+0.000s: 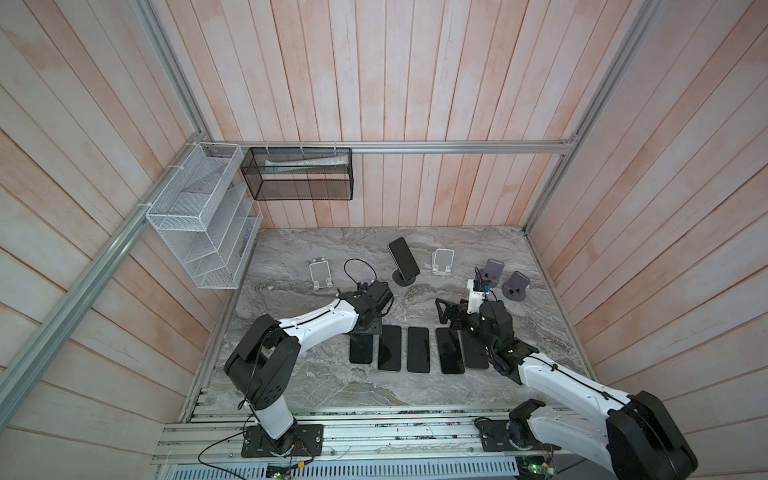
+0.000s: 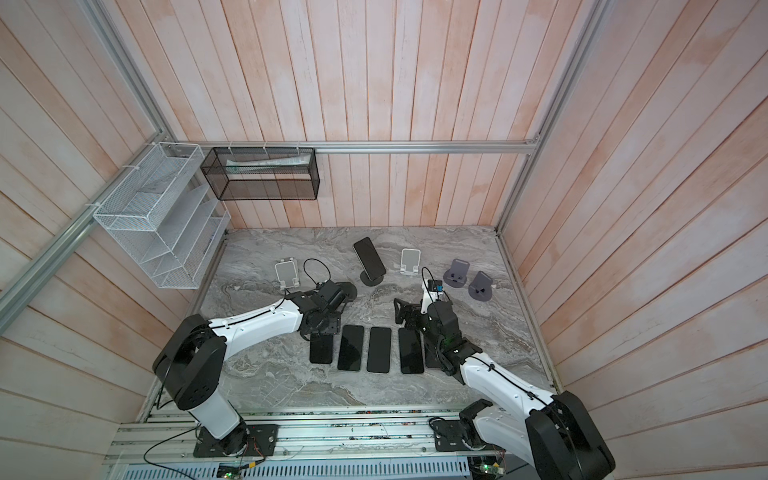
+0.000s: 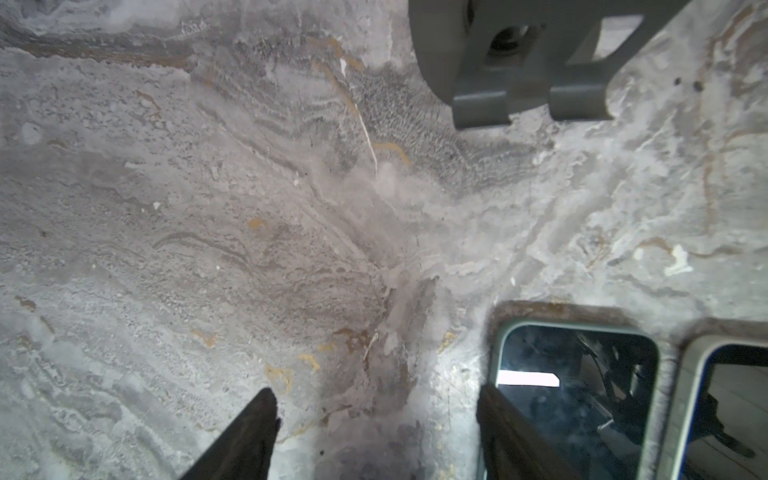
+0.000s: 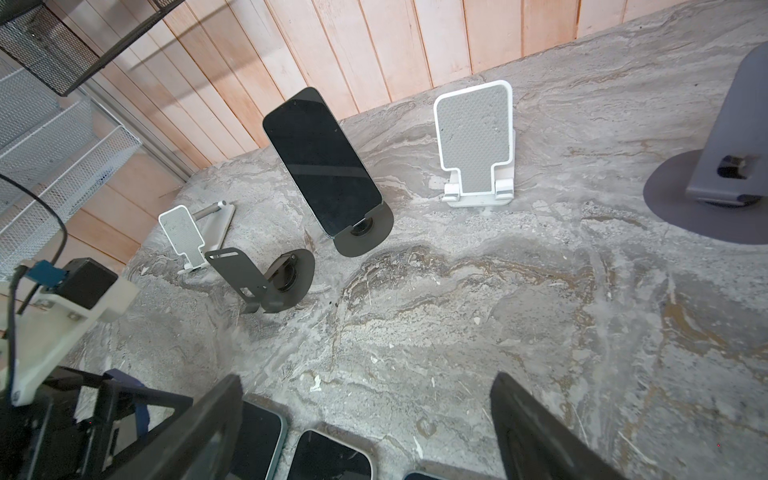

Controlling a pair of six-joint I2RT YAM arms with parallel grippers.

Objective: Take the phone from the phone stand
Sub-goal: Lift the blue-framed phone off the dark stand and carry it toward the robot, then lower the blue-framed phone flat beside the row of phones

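Observation:
A black phone (image 1: 402, 256) (image 2: 368, 257) (image 4: 322, 162) leans tilted on a dark round-based phone stand (image 1: 404, 278) (image 2: 372, 279) (image 4: 368, 235) at the back middle of the marble table. My left gripper (image 1: 365, 328) (image 2: 326, 328) (image 3: 376, 419) hangs open over bare marble, well in front and left of that stand. A flat phone (image 3: 577, 395) lies just beside one finger. My right gripper (image 1: 446, 311) (image 2: 405, 312) (image 4: 368, 399) is open and empty, in front and right of the stand, facing it.
Several phones (image 1: 417, 349) (image 2: 379, 349) lie flat in a row near the front. An empty dark stand (image 4: 266, 274) (image 3: 528, 62) sits by the left wrist. Two white stands (image 1: 320, 274) (image 1: 442, 262), two purple-grey stands (image 1: 516, 286), and mesh baskets (image 1: 199, 208) (image 1: 299, 174) on the walls.

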